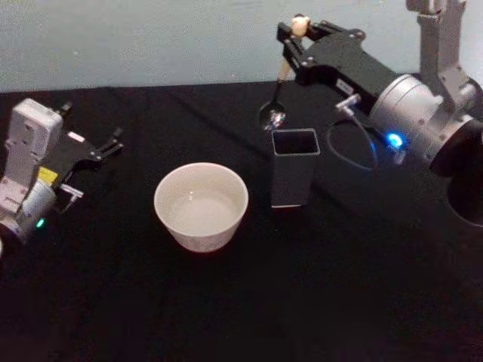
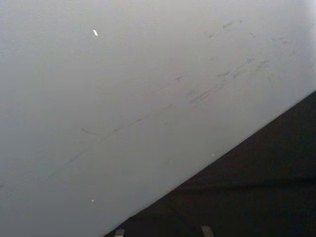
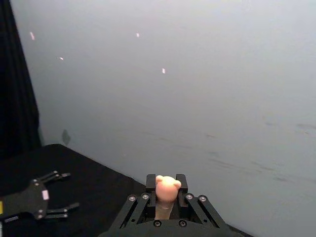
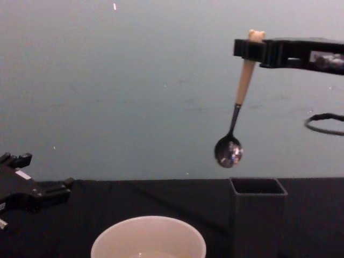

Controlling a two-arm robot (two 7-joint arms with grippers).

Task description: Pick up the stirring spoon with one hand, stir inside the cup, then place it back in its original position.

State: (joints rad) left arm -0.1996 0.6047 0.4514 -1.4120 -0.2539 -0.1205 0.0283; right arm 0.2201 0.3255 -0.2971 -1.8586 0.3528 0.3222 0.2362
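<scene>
Chest view: right end effector clamped on the stirring spoon near its knob; hanging tilted, it may swing and clip the cup rim. Left end effector parked on the left, fingers spread.

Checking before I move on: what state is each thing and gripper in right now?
stirring spoon: in the air, tilted, bowl down.
right gripper: shut on stirring spoon, raised.
holder: upright, spoon not in it.
cup: upright on table.
left gripper: open, parked at left.
</scene>
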